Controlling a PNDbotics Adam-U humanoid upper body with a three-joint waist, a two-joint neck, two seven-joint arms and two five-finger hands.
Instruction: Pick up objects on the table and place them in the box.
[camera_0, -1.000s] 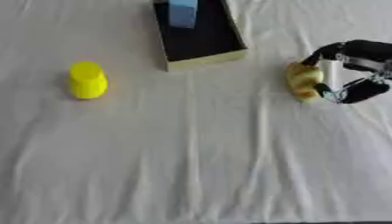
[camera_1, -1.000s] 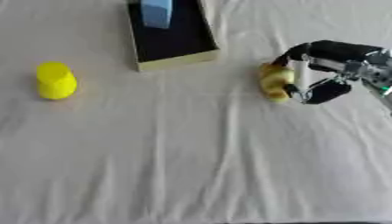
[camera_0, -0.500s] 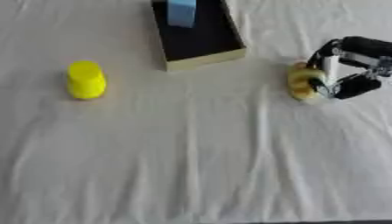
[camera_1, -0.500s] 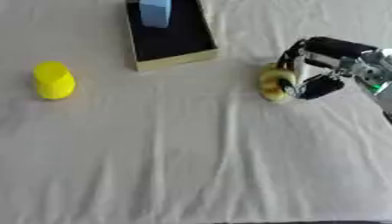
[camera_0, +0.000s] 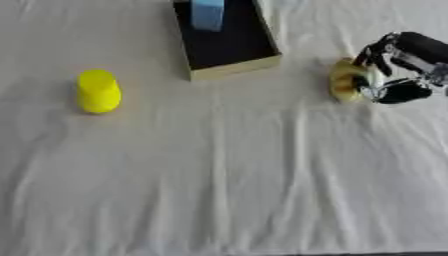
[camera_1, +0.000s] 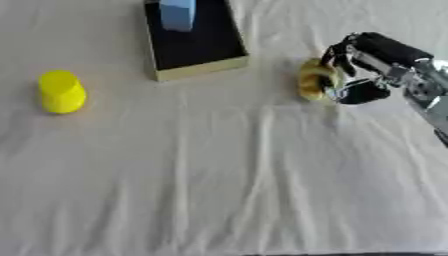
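Right hand (camera_1: 354, 75) reaches in right of the box (camera_0: 229, 50), fingers curled round a yellowish object (camera_0: 350, 80) that is held just above the cloth-covered worktop (camera_0: 262, 175), close to the box's near right corner. Box is dark inside with a blue block (camera_0: 207, 14) at its far end. Yellow cup-like object (camera_0: 98, 91) sits well left of the box, untouched.

1 box (camera_0: 234, 66), 1 blue block (camera_0: 207, 14), 2 yellow objs (camera_0: 98, 91) (camera_0: 347, 80).
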